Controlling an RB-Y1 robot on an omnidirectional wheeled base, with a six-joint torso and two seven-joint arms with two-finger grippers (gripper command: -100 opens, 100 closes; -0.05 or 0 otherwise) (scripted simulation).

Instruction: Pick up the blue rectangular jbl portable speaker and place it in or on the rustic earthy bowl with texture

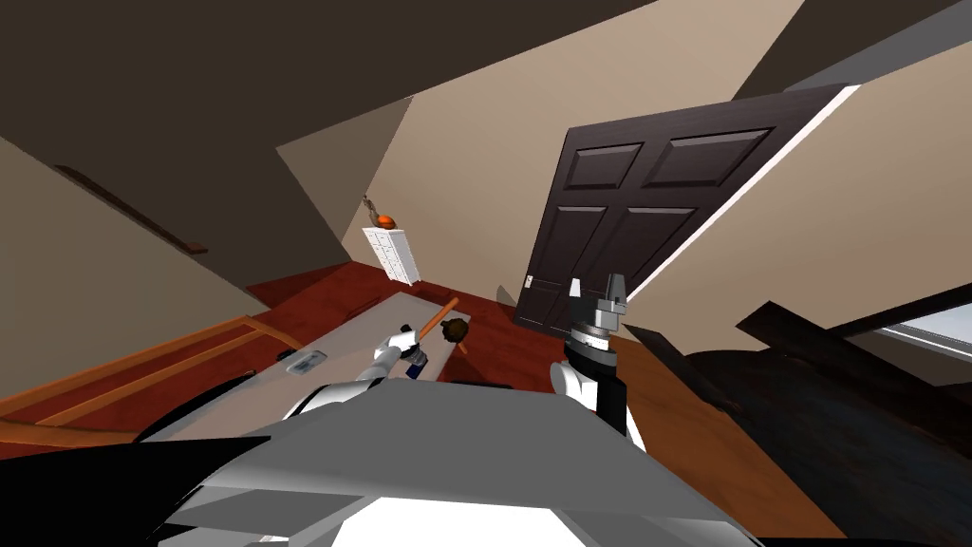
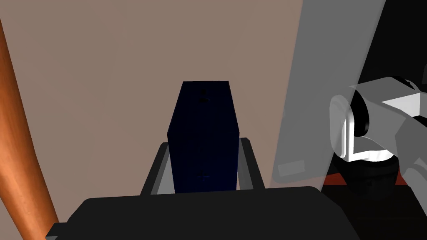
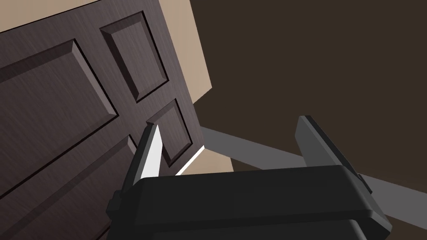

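One table [image 1: 332, 344], grey and long. One left gripper [image 2: 204, 141] over the table's near end, jaws pinching the two long sides of the speaker [image 2: 204, 116]. One speaker: a dark navy rectangular box with plain faces and faint small marks near its far end. Its long axis lies along the jaws, and the far end points away from the gripper body, past the jaw tips; contact with the table cannot be told. One rod [image 1: 439, 318], orange, near the left gripper. One bowl [image 1: 455, 330], dark brown and round, near the speaker but apart from it. One right gripper [image 1: 595, 287], raised to the right of the table, jaws spread, holding nothing.
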